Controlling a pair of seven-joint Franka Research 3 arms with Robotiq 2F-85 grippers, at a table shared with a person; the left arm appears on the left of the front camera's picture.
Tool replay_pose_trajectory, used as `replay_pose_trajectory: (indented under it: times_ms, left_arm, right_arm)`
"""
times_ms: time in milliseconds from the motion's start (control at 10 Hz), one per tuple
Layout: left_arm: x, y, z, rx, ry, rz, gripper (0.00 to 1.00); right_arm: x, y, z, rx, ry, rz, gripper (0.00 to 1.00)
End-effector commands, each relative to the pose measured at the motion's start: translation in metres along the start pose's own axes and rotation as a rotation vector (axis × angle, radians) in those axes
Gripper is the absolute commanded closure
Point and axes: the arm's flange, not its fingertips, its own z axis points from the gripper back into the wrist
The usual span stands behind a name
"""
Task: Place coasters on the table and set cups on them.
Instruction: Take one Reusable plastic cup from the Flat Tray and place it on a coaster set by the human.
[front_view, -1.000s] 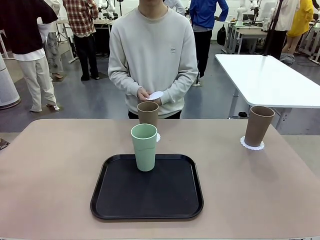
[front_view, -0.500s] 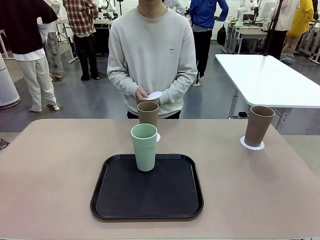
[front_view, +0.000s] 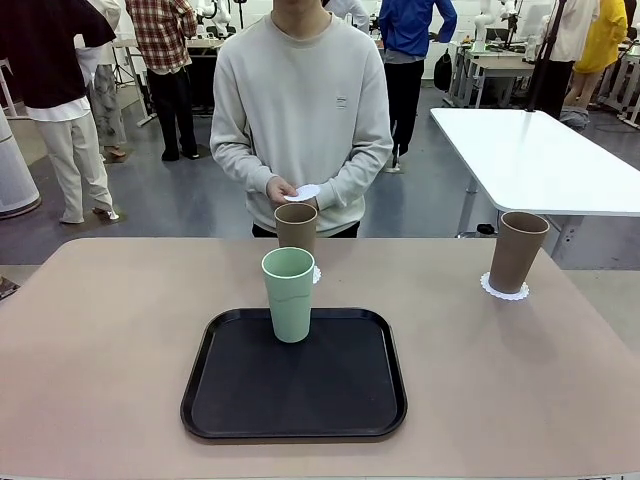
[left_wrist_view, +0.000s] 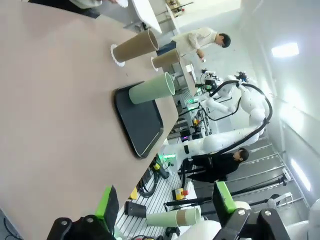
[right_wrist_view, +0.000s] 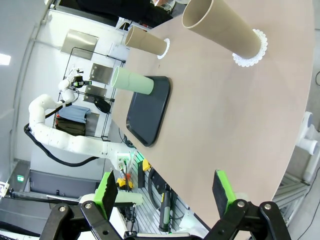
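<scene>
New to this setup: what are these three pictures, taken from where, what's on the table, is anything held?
One picture looks across the beige-pink table from between two robot arms; the other two come from cameras on the arms' wrists. The black, green-padded left gripper and right gripper stand open, empty. It bears a black rounded tray carrying a pale mint green tumbler, a central tan-brown tumbler on a lacy white paper doily, and a right-hand tan-brown tumbler on another doily. The person's hand holds a third doily.

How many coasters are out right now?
3: a coaster under the right tan cup, a coaster mostly hidden under the middle tan cup, a coaster in the person's hands. More could be stacked there.
</scene>
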Motion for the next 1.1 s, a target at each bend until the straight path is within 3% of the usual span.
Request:
replay_pose_trajectory:
  times_ms: [0,1000]
  left_arm:
    - [-0.0016,-0.0027,-0.0103,0.015,0.019,0.025,0.00]
    - [-0.0001,-0.0020,-0.0041,0.001,0.017,0.002,0.00]
  right_arm:
    - [0.0000,0.0004,-0.0010,-0.001,-0.002,0.001,0.00]
    - [0.0000,0.0004,-0.0010,-0.001,-0.002,0.001,0.00]
